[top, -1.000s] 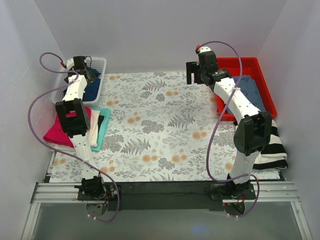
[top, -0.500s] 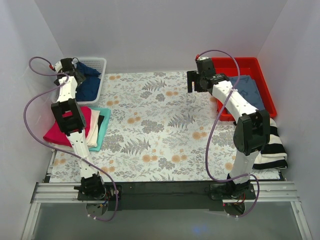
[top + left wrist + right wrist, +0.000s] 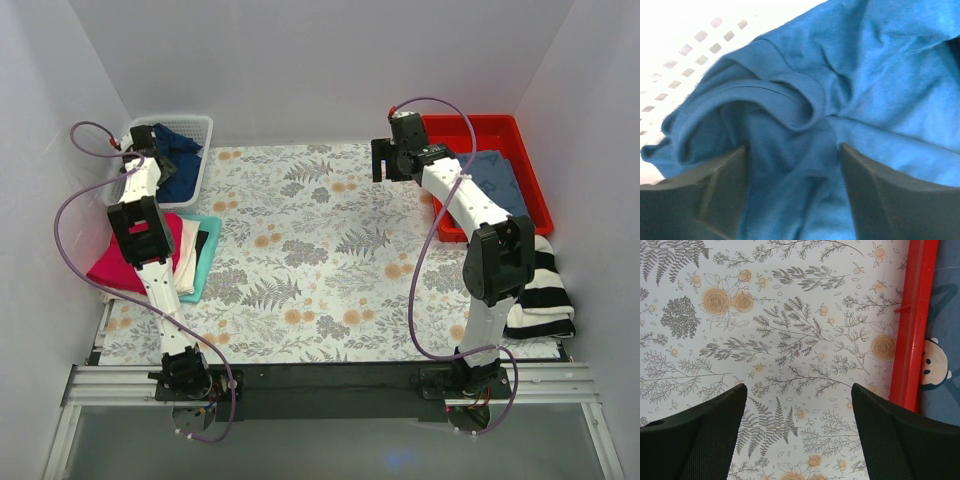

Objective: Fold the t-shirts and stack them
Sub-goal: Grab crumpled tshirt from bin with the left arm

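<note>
While the left pincer (image 3: 792, 150) hangs with its dark wedge-shaped jaws spread wide over a crumpled navy t-shirt (image 3: 875, 75), the ribbed collar curls between them. The white lattice basket (image 3: 690, 45) holding it sits at 10 o'clock. The right pincer (image 3: 799, 387), jaws also apart and empty, hovers over the fern-printed desk (image 3: 790, 315) beside the glossy red tray (image 3: 914, 325) at 2 o'clock, where a slate-blue shirt (image 3: 945, 300) lies. A stack of folded shirts (image 3: 110, 262) rests at 9 o'clock.

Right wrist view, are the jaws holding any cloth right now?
No, the jaws stand open and empty above the floral table cover, beside the red tray.
</note>
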You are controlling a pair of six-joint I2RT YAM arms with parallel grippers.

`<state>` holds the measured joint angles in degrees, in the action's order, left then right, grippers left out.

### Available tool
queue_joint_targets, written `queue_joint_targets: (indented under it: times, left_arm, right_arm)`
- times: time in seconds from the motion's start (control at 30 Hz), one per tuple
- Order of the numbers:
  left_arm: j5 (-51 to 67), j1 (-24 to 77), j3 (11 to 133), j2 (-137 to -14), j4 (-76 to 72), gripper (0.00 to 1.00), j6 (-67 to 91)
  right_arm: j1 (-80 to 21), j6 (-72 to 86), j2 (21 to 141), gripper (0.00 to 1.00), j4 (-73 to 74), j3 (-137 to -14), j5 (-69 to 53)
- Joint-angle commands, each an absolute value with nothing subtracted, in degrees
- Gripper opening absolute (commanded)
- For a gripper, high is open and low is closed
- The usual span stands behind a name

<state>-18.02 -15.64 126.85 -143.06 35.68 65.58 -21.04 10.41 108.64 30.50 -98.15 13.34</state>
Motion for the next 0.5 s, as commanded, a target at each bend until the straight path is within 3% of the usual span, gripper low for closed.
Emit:
queue_joint_targets:
  times: [0.0, 0.07, 0.13, 0.17, 0.47]
  left_arm:
    - [-17.0, -15.7, 126.8, -144.1, 36.8, 0.52, 65.9]
    - [-16.8, -16.2, 129.7, -145.0, 38.6, 0.28, 67.1]
    - [-15.6, -16.6, 131.7, -145.4, 39.7, 0.17, 67.8]
    - [-15.0, -17.0, 133.0, -145.4, 40.0, 0.02, 68.2]
    - [-7.1, -17.4, 130.6, -136.2, 35.3, 0.0, 70.5]
  right_arm:
    - [-21.4, 11.0, 109.2, 0.89, 31.2, -101.2, 13.2]
    - [-21.4, 11.0, 109.2, 0.9, 31.4, -101.7, 13.4]
    - [-21.4, 10.9, 109.2, 0.9, 31.4, -101.9, 13.5]
    - [-21.4, 11.0, 109.3, 0.9, 31.5, -102.0, 13.5]
    - [-21.8, 11.3, 110.2, 0.9, 31.8, -103.0, 13.1]
